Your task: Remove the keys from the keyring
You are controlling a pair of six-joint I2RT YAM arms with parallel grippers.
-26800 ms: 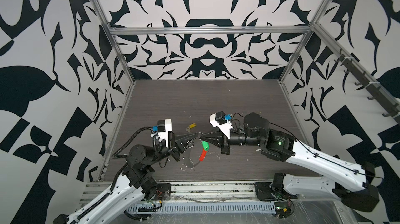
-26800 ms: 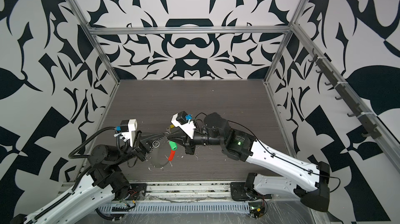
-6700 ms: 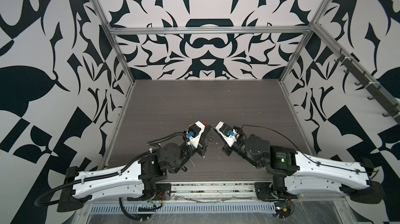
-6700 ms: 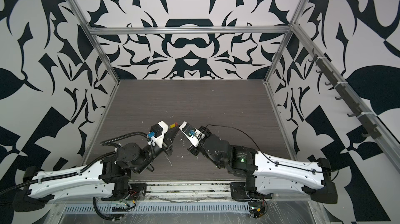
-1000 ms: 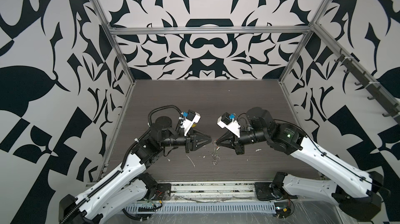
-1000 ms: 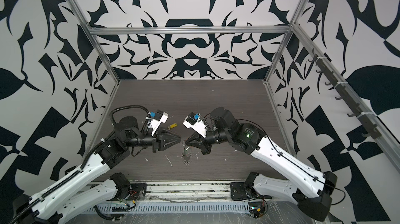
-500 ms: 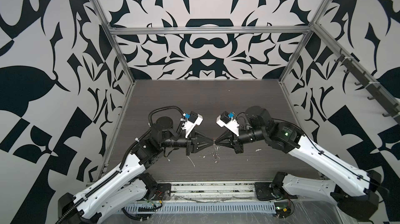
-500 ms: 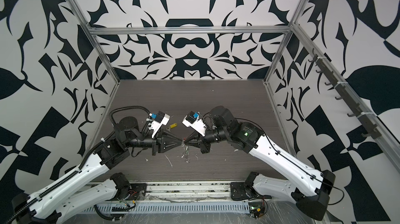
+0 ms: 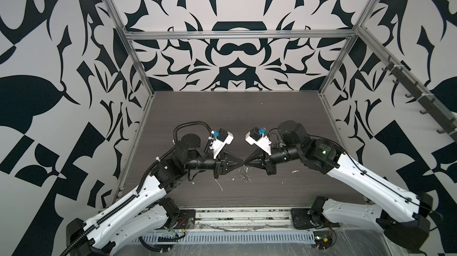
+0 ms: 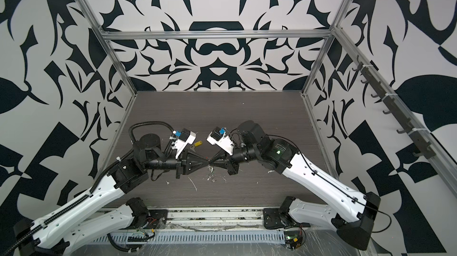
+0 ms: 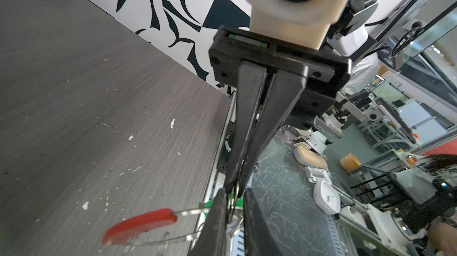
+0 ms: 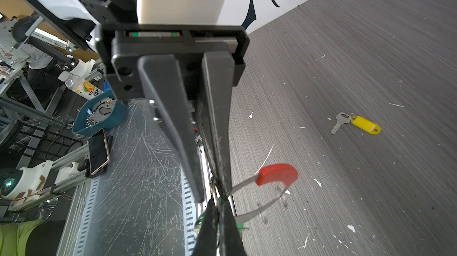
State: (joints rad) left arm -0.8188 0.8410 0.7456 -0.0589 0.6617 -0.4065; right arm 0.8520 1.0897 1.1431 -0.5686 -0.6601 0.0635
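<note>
The right gripper (image 9: 246, 162) and left gripper (image 9: 241, 162) meet tip to tip above the table (image 9: 247, 118), the red-sleeved keyring (image 12: 277, 174) jutting out from that point. The right one is clamped shut on a thin wire ring of the keyring, beside the green key tag (image 11: 209, 204); the left's jaws stand a narrow slit apart there, and whether they pinch anything I cannot tell. The yellow key tag (image 12: 365, 125) lies on the table, well apart from both.

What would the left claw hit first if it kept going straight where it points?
The right claw: the left claw faces it tip to tip. The green tag and the keyring sit right at that meeting point, so they may be touched first; depth there is unclear.
</note>
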